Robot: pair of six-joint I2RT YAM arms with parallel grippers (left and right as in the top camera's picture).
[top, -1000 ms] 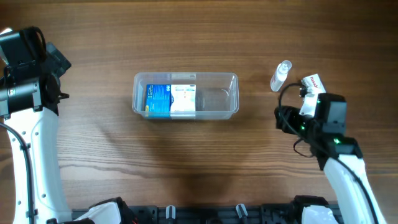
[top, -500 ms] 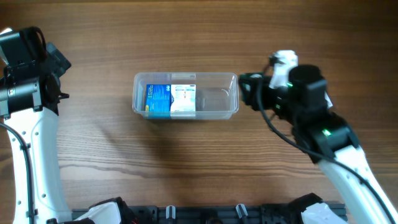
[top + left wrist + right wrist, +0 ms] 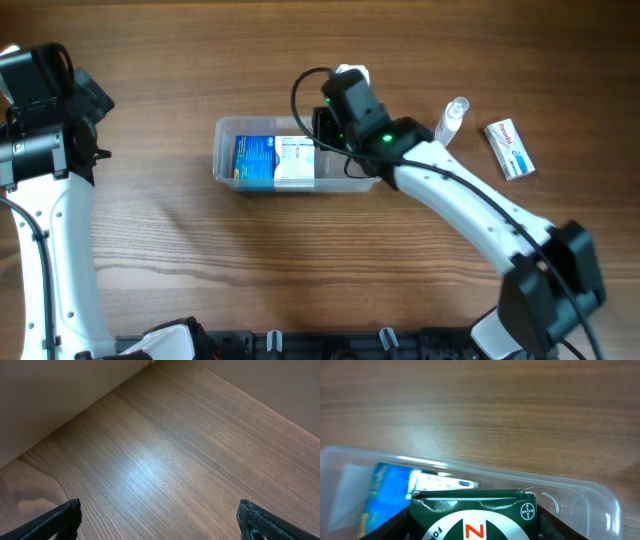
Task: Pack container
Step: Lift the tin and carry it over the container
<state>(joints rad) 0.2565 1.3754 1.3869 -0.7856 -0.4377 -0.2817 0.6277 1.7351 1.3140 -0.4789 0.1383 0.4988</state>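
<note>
The container (image 3: 226, 127) is a clear shallow tub at the table's middle; a blue and white box (image 3: 274, 160) lies in its left half. My right gripper (image 3: 333, 128) hangs over the container's middle and is shut on a dark green box (image 3: 475, 515) with a white circle and red lettering. In the right wrist view the green box sits over the container's inside, with the blue and white box (image 3: 385, 491) beyond on the left. My left gripper (image 3: 160, 522) is open and empty over bare wood at the far left (image 3: 85, 100).
A small clear spray bottle (image 3: 452, 119) lies to the right of the container. A white and red box (image 3: 509, 148) lies further right. A wall edge runs along the table's far side in the left wrist view (image 3: 75, 390).
My right arm has swung from the right side of the table leftward to over the container, carrying the green box. The left arm has not moved.
</note>
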